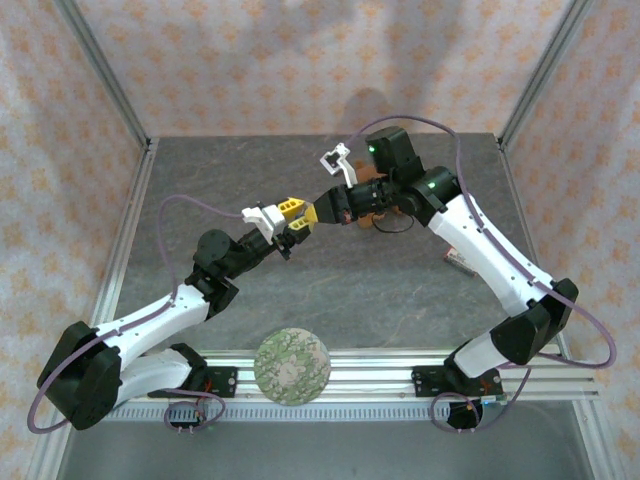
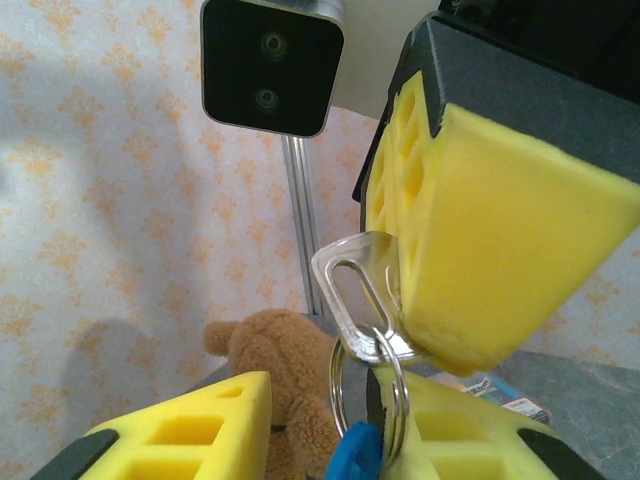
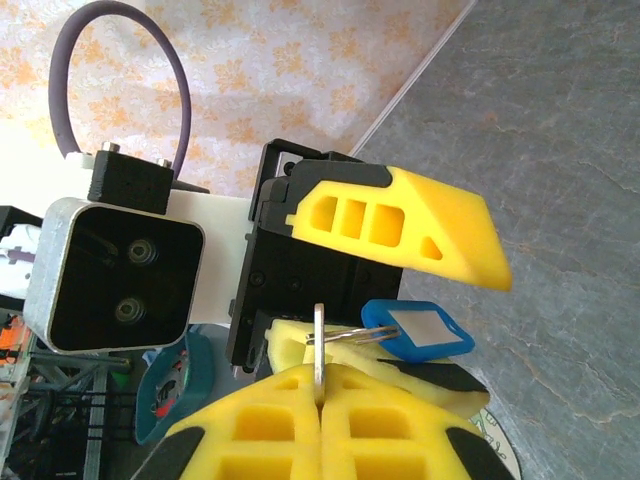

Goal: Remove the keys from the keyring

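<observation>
The right gripper (image 3: 320, 385) is clamped on the silver key (image 2: 352, 288), both arms meeting in mid-air above the table (image 1: 250, 180). The keyring (image 2: 398, 405) hangs from that key's head, with the blue key tag (image 3: 415, 330) on it, inside the gap of the left gripper (image 2: 335, 400), whose 2 fingers stand apart. The ring lies close against 1 left finger (image 2: 450, 430), well off the other. The left arm is therefore placed to close on the ring, likely the next step, while the key's long axis runs back into the right pads.
</observation>
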